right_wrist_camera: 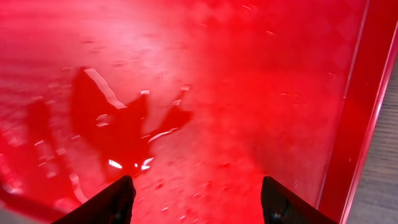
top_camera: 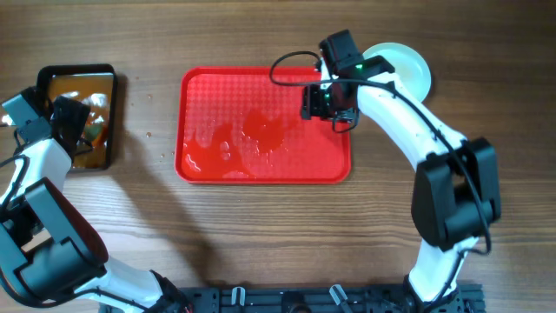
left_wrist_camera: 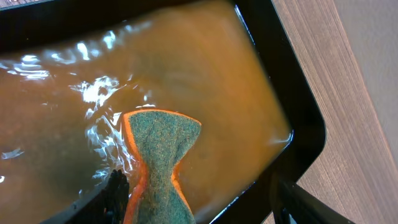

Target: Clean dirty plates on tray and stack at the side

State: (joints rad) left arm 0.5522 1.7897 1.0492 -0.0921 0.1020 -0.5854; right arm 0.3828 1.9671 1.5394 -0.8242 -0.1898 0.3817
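- The fingers (right_wrist_camera: 121, 202) of the right gripper (right_wrist_camera: 196, 186) stand wide apart with nothing between them. They hover well above the wet floor of the tray (right_wrist_camera: 354, 124), near its right rim.
- The fingers (left_wrist_camera: 115, 193) of the left gripper (left_wrist_camera: 198, 186) also stand apart. The sponge (left_wrist_camera: 163, 149) lies below them, clear of both. We therefore read it as not clamped. It sits in the brown water (left_wrist_camera: 186, 62) of the black pan (left_wrist_camera: 298, 106).
- The plates (top_camera: 407, 63) are off the tray. They rest on the table (top_camera: 261, 235) just beside the tray's far right corner, partly hidden under the right arm (top_camera: 400, 113). We cannot count them.
- The tray carries no plate, only a water film and droplets. We judge the task at or near completion.
- Hazard: the right arm crosses directly above the plates. A low sideways retreat could clip the stack and shift or topple it.
- Hazard: the right fingers are close to the tray rim. Moving outward at a lower height could catch the rim and push the tray into the plates.
- Hazard: the left fingers are well above the water. A fast move down could slop water over the pan wall.
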